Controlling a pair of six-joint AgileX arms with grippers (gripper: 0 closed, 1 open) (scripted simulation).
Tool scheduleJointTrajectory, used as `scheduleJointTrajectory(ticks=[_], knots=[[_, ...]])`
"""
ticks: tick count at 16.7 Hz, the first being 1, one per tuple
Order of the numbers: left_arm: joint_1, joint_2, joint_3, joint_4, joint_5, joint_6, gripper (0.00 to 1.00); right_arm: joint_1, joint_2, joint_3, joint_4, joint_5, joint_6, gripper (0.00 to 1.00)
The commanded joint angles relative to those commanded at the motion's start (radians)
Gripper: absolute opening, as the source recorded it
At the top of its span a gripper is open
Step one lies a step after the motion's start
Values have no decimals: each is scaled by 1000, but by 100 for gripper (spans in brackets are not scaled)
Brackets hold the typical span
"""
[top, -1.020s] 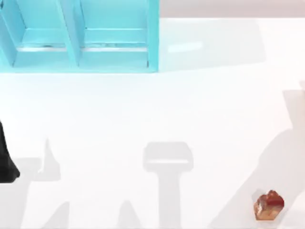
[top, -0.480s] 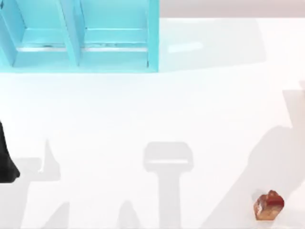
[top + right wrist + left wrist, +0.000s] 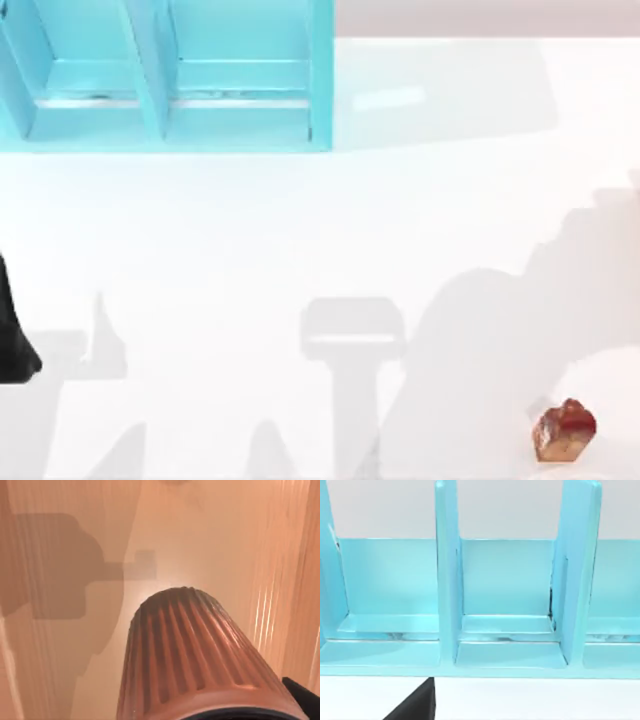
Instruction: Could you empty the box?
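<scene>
Top: red-brown object (image 3: 564, 431) on table (image 3: 300, 230) — rt wrist: ribbed orange cup (image 3: 195, 655); pincers' state can't tell.

glossy smooth turquoise rack (image 3: 240, 100), matt white table (image 3: 300, 230), and a ribbed, perhaps plastic, orange cylinder (image 3: 195, 660).

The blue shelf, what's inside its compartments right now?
The blue shelf has nothing in the compartments in the left wrist view: bare floors and back walls. The top view cuts off its far part, so that stays unseen. A small reddish-brown object sits on the table, at its near right corner.
</scene>
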Motion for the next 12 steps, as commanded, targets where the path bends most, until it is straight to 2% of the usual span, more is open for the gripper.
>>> scheduleJointTrajectory(ticks=[8, 12], knots=[[0, 0, 0, 0, 0, 0, 100, 16, 2, 32, -32, 0, 17, 0], [0, 0, 0, 0, 0, 0, 100, 158, 41, 31, 0, 13, 160, 0]])
